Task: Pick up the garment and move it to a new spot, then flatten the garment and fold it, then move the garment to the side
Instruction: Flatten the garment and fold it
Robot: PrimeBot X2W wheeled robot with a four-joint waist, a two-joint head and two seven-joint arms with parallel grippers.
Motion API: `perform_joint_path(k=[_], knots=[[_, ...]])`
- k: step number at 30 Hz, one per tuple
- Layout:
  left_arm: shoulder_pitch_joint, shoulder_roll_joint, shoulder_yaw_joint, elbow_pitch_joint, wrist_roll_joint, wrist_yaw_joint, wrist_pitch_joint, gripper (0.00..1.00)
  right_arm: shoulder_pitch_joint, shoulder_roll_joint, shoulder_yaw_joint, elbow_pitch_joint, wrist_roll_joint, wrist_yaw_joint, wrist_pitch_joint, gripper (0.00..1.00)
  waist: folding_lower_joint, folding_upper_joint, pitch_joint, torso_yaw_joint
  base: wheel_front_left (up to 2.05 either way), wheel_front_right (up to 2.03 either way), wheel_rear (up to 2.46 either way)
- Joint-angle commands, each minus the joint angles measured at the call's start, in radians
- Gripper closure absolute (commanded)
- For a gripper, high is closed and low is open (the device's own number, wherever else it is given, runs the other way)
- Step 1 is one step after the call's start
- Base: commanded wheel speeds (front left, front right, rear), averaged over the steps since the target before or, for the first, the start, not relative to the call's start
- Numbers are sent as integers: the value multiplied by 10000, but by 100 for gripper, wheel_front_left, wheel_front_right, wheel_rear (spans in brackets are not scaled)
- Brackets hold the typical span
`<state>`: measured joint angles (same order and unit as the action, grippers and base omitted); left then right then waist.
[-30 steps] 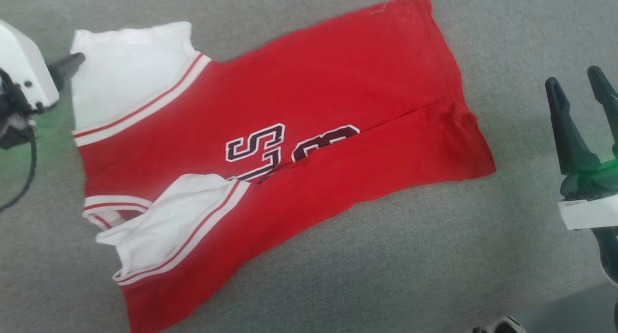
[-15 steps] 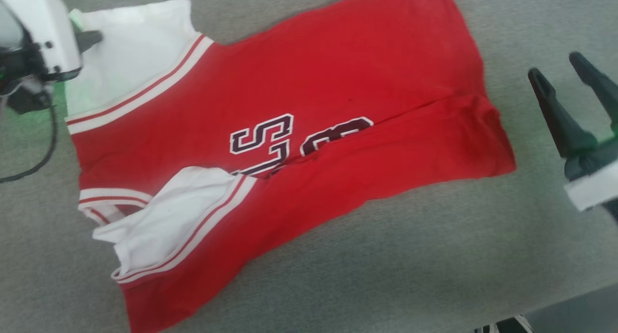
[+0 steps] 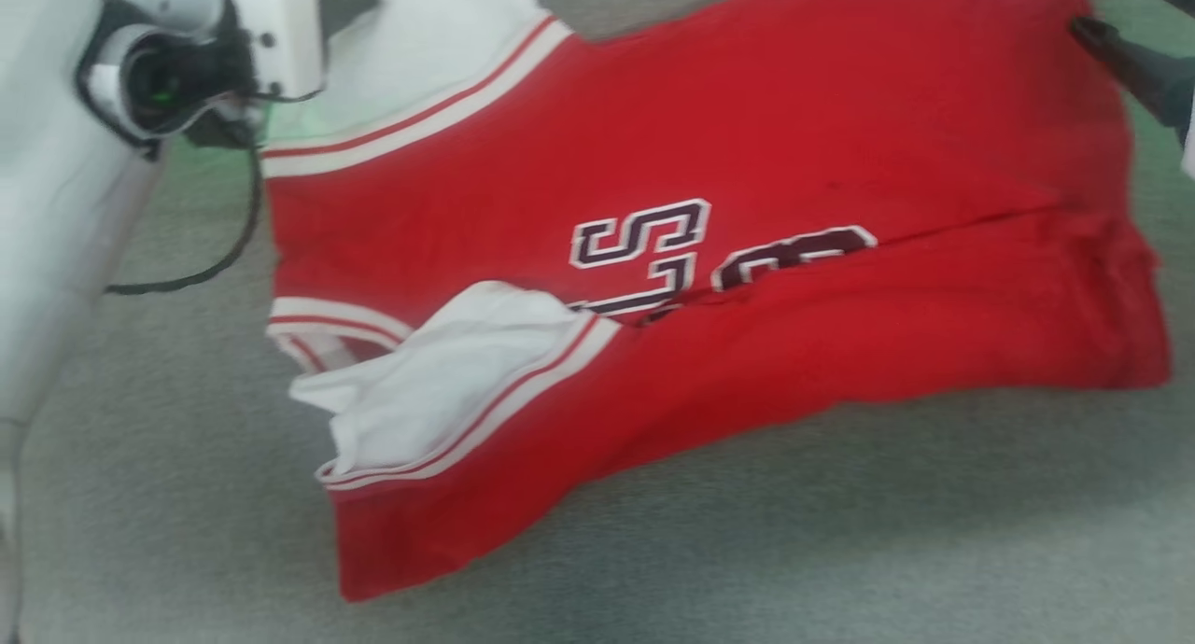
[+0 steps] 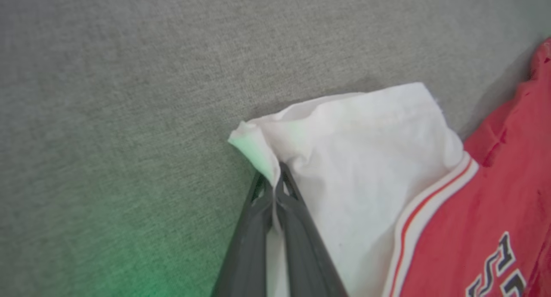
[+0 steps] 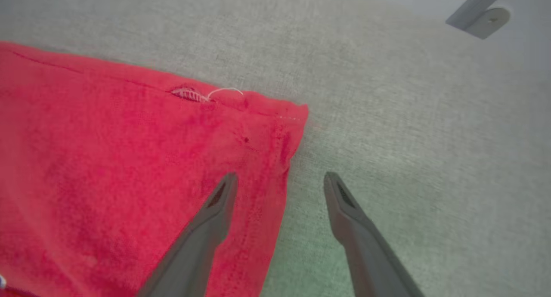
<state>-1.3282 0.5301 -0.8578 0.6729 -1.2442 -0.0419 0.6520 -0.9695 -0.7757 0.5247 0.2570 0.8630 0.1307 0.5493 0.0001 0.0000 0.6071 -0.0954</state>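
**Fig. 1.** My left tool [image 4: 274, 188] is clamped on the white sleeve [image 4: 370, 159] corner of the red shirt [image 3: 794, 131], which lies spread on the grey table [image 3: 840, 551]. My right tool [image 5: 280, 178] hangs open astride the hem corner [image 5: 292, 116], 1 finger [image 5: 211, 215] over cloth. Risks: the thin pinch may slip on lifting; raising 1 corner alone could bunch the shirt.

Head view down on garment [image 3: 747, 159], wrist views close (opposite ends)

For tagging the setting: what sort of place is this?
Likely a test bench rather than a home: a plain grey cloth-covered top, one shirt lying on it, a grey bracket beyond it.
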Motion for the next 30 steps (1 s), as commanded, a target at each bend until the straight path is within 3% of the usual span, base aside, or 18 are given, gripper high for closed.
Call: perform_joint_path(k=[1, 10, 11, 12, 13, 22, 26, 30], knots=[[120, -301, -252, 213, 106, -176, 28, 100, -589, -34, 370, 560, -8, 0, 363, 0, -1, 0, 188, 466, 0, 0, 0], [10, -876, -475, 600, 178, -582, -212, 100, -1532, 116, 1468, 2060, 735, -1, 1541, 0, -1, 0, 281, 838, 0, 0, 0], [-5, -927, -451, 636, 160, -635, -297, 100, -1612, 163, 1546, 2170, 826, -1, 1516, 12, -1, 0, 278, 852, 0, 0, 0], [0, -982, -419, 665, 121, -672, -403, 100, -1656, 210, 1534, 2390, 940, -1, 1483, 51, -1, 0, 258, 867, 0, 0, 0], [44, -1051, -383, 688, 64, -704, -511, 100, -1677, 228, 1651, 2495, 983, 0, 1501, 100, -1, 0, 199, 897, 0, 0, 0], [421, -962, 24, -16, -407, -893, -1998, 100, -1563, -118, 1876, 2599, 1527, -1, -152, 100, -1, 0, -891, 1243, 0, 0, 0], [1261, -316, 115, -1720, -794, -880, -2744, 100, -876, -519, 2055, 1857, 2013, 0, -787, 100, -1, 0, -1532, 1414, 0, 0, 0], [2713, 690, -64, -3577, -938, -881, -3378, 100, 172, -1285, 2231, 921, 2436, -3, -1203, 100, -1, 0, -2048, 1534, 0, 0, 0]])
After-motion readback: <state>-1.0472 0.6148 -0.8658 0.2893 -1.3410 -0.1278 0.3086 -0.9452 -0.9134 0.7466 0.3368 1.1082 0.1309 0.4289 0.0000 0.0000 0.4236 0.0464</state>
